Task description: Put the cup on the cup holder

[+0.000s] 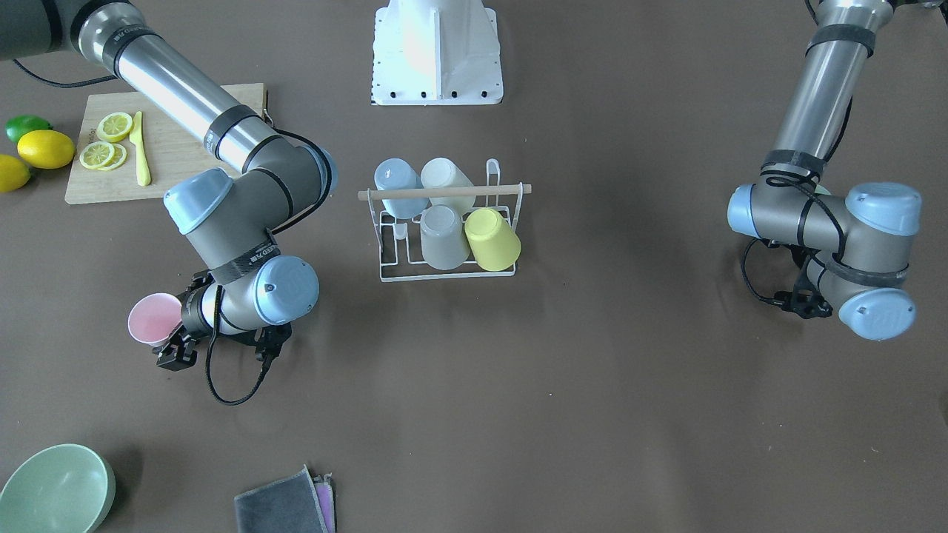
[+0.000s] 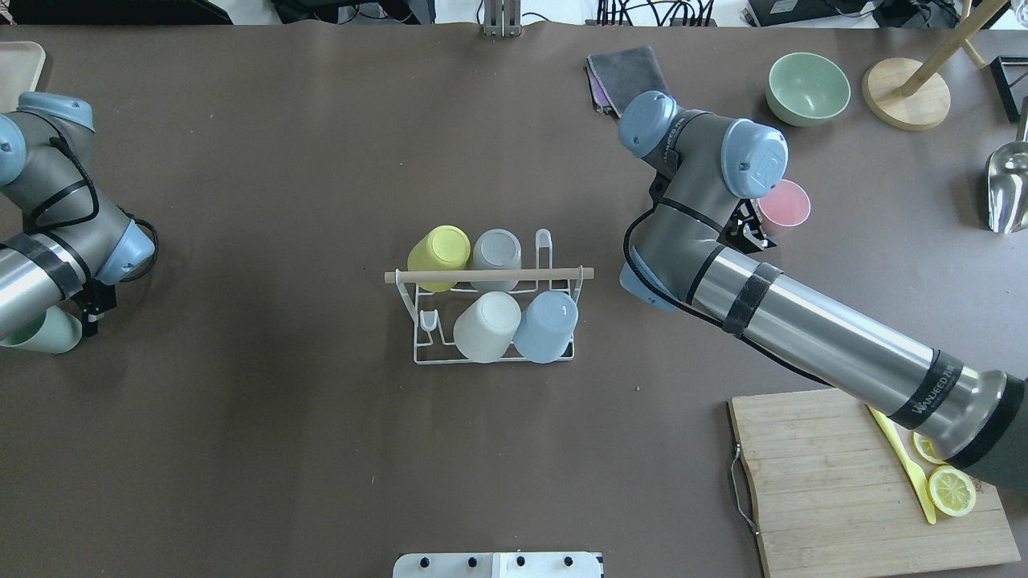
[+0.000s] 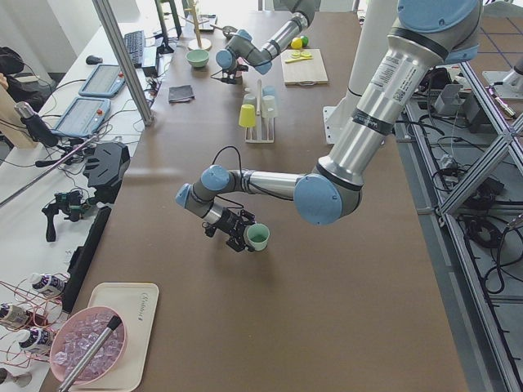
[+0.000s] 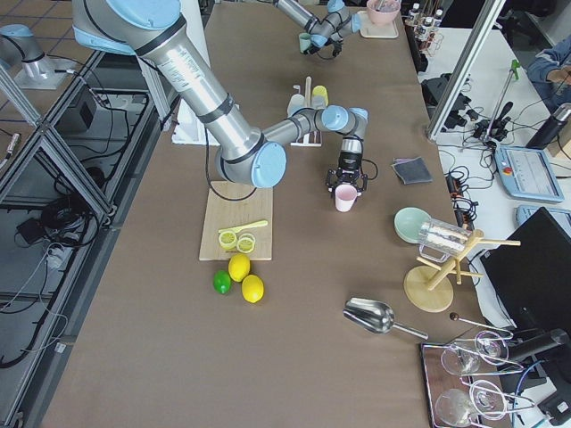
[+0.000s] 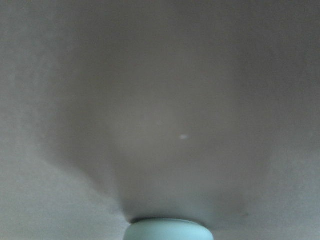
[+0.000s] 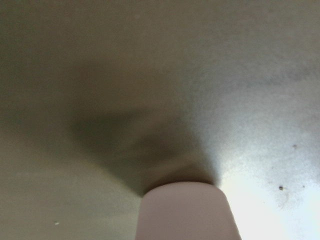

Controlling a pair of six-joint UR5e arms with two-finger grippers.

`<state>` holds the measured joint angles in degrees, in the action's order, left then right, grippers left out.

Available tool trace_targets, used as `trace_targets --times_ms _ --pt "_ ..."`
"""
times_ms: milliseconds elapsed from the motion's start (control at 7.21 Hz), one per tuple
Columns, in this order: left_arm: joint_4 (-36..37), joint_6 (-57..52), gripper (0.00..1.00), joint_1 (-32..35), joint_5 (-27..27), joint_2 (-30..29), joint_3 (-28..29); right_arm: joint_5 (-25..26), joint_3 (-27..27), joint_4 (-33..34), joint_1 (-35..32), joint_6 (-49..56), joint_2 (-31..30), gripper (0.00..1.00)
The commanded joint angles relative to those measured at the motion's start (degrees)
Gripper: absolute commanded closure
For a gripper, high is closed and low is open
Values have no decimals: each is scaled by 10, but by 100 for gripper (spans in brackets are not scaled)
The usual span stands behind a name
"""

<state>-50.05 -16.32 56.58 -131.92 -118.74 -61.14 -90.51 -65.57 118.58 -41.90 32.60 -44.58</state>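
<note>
The white wire cup holder [image 1: 446,272] with a wooden rod handle [image 2: 490,274] stands mid-table. It holds several upturned cups: blue, white, grey and yellow. My right gripper [image 2: 761,223] is open around the rim of a pink cup [image 2: 784,203], upright low over the table, right of the holder. The cup also shows in the front view [image 1: 154,318] and the right wrist view [image 6: 185,212]. My left gripper [image 3: 244,234] is open around a light green cup [image 3: 258,237], tilted on its side at the table's far left [image 2: 40,331].
A cutting board [image 2: 811,482] with lemon slices and a yellow knife lies near the right arm's base. Lemons and a lime [image 1: 41,148] lie beside it. A green bowl [image 2: 808,88], folded cloths [image 2: 626,74], a wooden stand [image 2: 907,92] and a metal scoop [image 2: 1008,185] sit along the far edge.
</note>
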Motion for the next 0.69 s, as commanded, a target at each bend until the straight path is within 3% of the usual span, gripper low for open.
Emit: trace_targets --times_ms 0,555 --pt "-1 -1 2 1 -1 0 1 2 -1 0 3 0 -3 9" --pt "-1 -1 2 -1 0 0 1 11 -2 0 5 0 -12 9"
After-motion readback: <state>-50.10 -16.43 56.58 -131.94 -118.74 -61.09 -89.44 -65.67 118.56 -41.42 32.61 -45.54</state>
